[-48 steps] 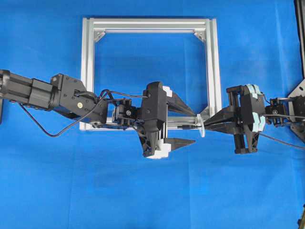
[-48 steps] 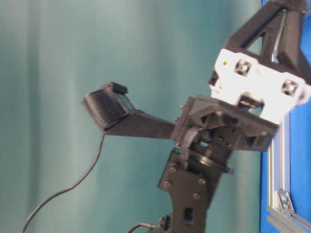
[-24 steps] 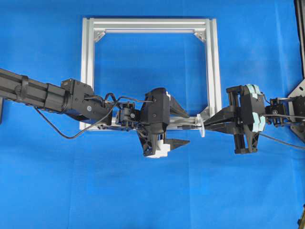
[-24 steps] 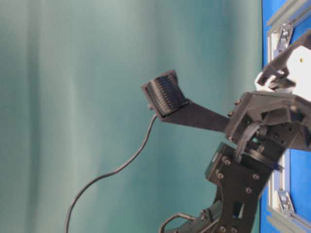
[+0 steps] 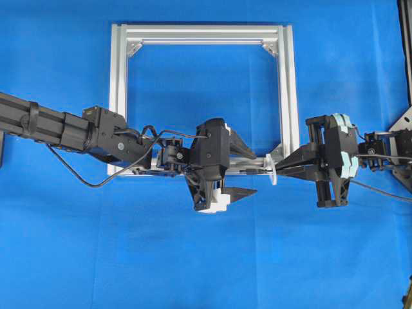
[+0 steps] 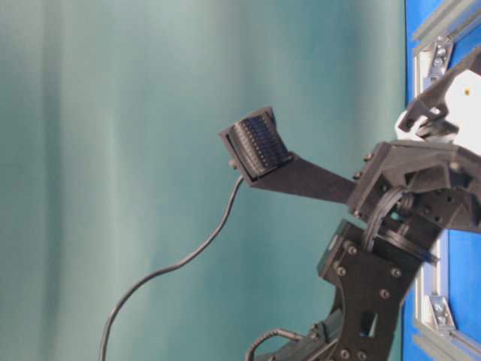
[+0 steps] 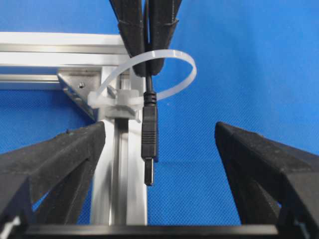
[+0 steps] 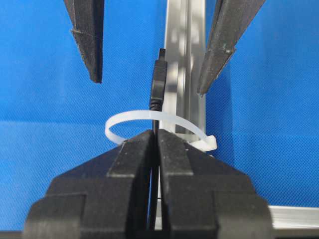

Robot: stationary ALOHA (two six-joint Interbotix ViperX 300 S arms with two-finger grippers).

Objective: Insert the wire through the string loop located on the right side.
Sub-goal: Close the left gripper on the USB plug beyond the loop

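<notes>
My right gripper (image 8: 155, 135) is shut on the wire, a thin black cable whose plug (image 8: 158, 84) sticks out ahead of its fingertips. The whitish string loop (image 8: 127, 121) rings the wire just in front of those tips, and it is fastened to the silver frame bar (image 8: 187, 50). In the left wrist view the plug (image 7: 149, 134) hangs on the near side of the loop (image 7: 172, 55). My left gripper (image 7: 159, 164) stands wide open on either side of the plug and does not touch it. From overhead both grippers, left (image 5: 259, 172) and right (image 5: 278, 168), meet at the loop (image 5: 273, 172).
The square aluminium frame (image 5: 203, 32) lies on the blue table cover with corner brackets (image 5: 134, 47) inside it. A black arm cable (image 5: 77, 179) loops under the left arm. A dark mount (image 5: 402, 129) stands at the right edge.
During the first half second the left arm stretched out and swung its open gripper closer round the plug, then it held still. The right gripper has not moved.
</notes>
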